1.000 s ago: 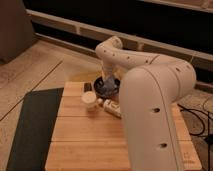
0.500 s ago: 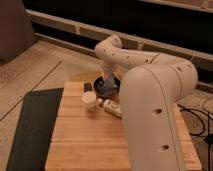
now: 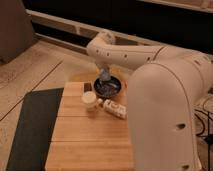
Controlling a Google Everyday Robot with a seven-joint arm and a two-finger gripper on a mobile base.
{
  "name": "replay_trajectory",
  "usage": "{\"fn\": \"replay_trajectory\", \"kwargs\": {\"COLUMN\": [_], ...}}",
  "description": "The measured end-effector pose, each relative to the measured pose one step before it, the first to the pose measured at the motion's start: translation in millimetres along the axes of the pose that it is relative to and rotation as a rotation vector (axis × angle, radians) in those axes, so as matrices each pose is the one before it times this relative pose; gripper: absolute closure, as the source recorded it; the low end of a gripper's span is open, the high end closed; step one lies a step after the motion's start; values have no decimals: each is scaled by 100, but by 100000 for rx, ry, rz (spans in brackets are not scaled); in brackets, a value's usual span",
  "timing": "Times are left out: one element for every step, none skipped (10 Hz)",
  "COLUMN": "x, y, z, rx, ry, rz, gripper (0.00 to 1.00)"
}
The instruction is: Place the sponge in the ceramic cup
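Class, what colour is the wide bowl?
The bowl is dark blue-black, camera view; the claw hangs over it.

table (image 3: 90,135): pale wood planks | arm (image 3: 125,55): smooth white plastic | end effector (image 3: 104,76) over glossy dark bowl (image 3: 117,89)

Ceramic cup (image 3: 90,100) left-front of bowl (image 3: 118,88) (jaws above bowl); box (image 3: 115,108) right of cup, on table (image 3: 85,142).

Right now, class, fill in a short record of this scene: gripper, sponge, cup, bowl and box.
gripper: shut, hanging over the dark bowl
ceramic cup: upright on the wooden table, beside the bowl
sponge: apparently held in the gripper, not yet in the cup
cream box: lying right of the cup
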Motion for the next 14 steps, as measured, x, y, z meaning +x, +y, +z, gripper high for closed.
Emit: {"fn": "replay_trajectory", "kwargs": {"x": [186, 132, 46, -150, -144, -81, 35, 59, 56, -10, -67, -211, -235, -201], "y": [1172, 1306, 1016, 1641, 1095, 828, 829, 628, 712, 788, 581, 668, 697, 690], "z": [-276, -233, -122, -295, -135, -87, 62, 124, 216, 327, 315, 239, 212, 259], "rx": [-1123, -1182, -701, -1014, -445, -177, 72, 53, -35, -510, -652, -919, -1052, -1108], "ry": [-1236, -1144, -714, -1506, -896, -593, -210, 27, 134, 29, -152, -499, -531, -423], "rz": [-1772, -2238, -2029, -3602, -2731, -2339, -2695, -1962, -2054, -1682, -971, -851, -1099, -1061], "gripper": [100, 100, 100, 100, 100, 100, 100, 100, 100, 100, 100, 100, 100, 100]}}
